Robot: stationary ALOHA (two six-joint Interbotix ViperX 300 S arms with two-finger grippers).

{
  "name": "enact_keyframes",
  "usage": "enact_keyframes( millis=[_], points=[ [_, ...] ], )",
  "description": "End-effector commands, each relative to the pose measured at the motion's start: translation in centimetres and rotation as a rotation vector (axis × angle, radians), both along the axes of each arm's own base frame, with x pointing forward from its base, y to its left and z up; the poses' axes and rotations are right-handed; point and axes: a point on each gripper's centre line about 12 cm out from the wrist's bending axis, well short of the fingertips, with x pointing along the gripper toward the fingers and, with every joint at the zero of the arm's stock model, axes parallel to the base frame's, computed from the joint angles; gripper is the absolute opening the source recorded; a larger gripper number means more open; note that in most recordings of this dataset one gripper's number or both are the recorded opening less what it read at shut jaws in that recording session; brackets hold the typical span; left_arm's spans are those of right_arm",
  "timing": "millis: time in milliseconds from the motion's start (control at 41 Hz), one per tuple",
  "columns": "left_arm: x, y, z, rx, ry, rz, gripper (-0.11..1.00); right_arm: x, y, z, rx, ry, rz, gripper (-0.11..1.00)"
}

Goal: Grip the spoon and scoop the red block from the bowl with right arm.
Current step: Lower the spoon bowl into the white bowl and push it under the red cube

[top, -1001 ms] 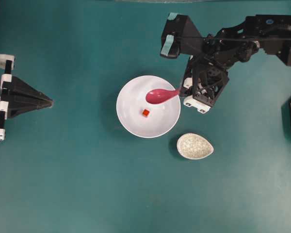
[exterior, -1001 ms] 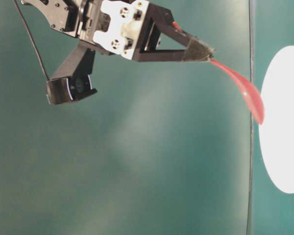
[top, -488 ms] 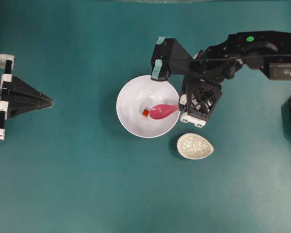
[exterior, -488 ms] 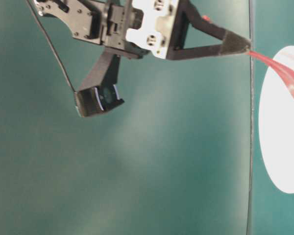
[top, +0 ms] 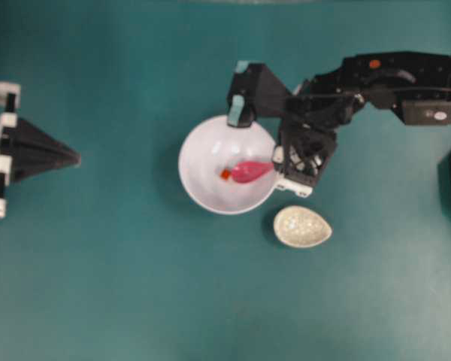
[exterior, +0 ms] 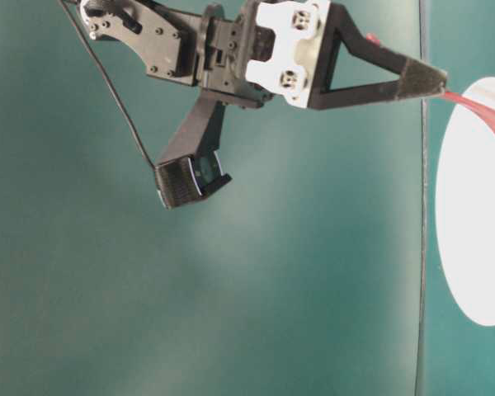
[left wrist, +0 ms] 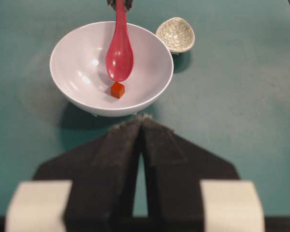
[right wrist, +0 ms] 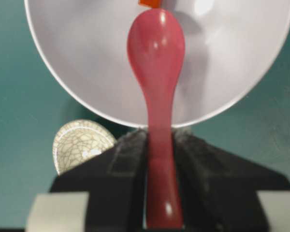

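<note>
The white bowl (top: 203,194) sits mid-table. The tiny red block (top: 225,174) lies near its middle. My right gripper (top: 276,166) is shut on the handle of the pink spoon (top: 246,171) at the bowl's right rim. The scoop reaches into the bowl and its tip touches the block. In the right wrist view the spoon (right wrist: 157,63) runs up from between the fingers (right wrist: 128,159) to the block (right wrist: 150,3) at the top edge. In the left wrist view the spoon (left wrist: 119,53) hangs over the block (left wrist: 117,90). My left gripper (top: 75,157) is shut and empty at the far left.
A small speckled beige egg-shaped dish (top: 301,226) stands just right of and in front of the bowl, beside my right gripper. The right arm (top: 383,75) stretches in from the right edge. The teal table surface (top: 135,286) surrounds everything.
My right gripper has moved left and down with the spoon. The scoop went from above the block, over the bowl's upper part, down to the block's right side, now touching it.
</note>
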Motion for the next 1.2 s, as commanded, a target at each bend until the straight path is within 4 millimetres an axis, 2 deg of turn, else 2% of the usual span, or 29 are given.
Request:
enact_keyframes(
  millis=[0,586,1172],
  points=[
    [0.2,0.1,0.4,0.004,-0.012,0.002,0.00,0.2,0.0,0.7,-0.006,-0.025,0.001,0.23],
    [0.2,0.1,0.4,0.007,-0.011,0.001,0.00,1.0,0.0,-0.3,-0.015,-0.045,-0.007,0.23],
    [0.2,0.1,0.4,0.009,-0.009,0.001,0.00,2.4,-0.5,0.1,-0.041,-0.146,-0.048,0.23]
  ],
)
